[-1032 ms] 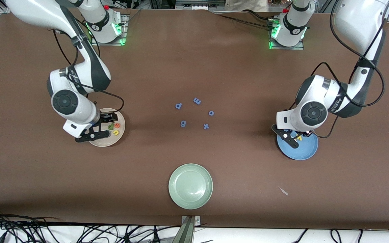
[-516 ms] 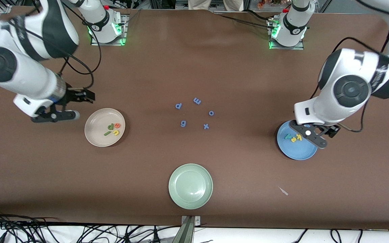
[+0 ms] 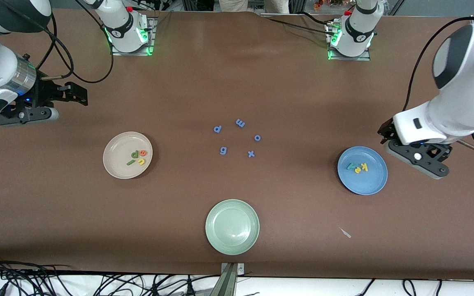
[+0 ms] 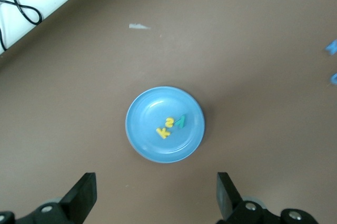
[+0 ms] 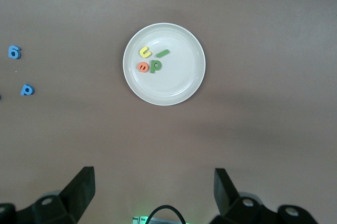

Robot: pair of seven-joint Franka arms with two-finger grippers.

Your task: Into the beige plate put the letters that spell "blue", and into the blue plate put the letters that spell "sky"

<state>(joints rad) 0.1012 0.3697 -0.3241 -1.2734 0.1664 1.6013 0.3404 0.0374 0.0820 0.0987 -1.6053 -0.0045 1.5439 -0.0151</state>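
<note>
The beige plate (image 3: 117,166) (image 5: 176,87) holds the green b (image 3: 135,154) (image 5: 156,66), green l (image 3: 130,163), yellow u (image 3: 141,161) (image 5: 145,52) and orange-red e (image 3: 142,153) (image 5: 142,67). In the blue plate (image 3: 370,181) (image 4: 152,105) lie the yellow k (image 3: 364,167) (image 4: 162,132), yellow s (image 3: 357,169) and teal y (image 3: 350,166) (image 4: 180,122). My left gripper (image 3: 418,158) (image 4: 155,195) hangs open and empty, high over bare table beside the blue plate, toward the left arm's end. High over the table at the right arm's end, my right gripper (image 3: 29,111) (image 5: 152,192) is open and empty.
A pale green plate (image 3: 220,236) sits near the front edge at mid-table, with nothing in it. Several periwinkle-blue letters (image 3: 223,150) lie loose at the table's middle. A small white scrap (image 3: 345,232) lies nearer the camera than the blue plate.
Both grippers have risen from low over their plates and drawn outward toward the table's ends. The letters stay in the plates.
</note>
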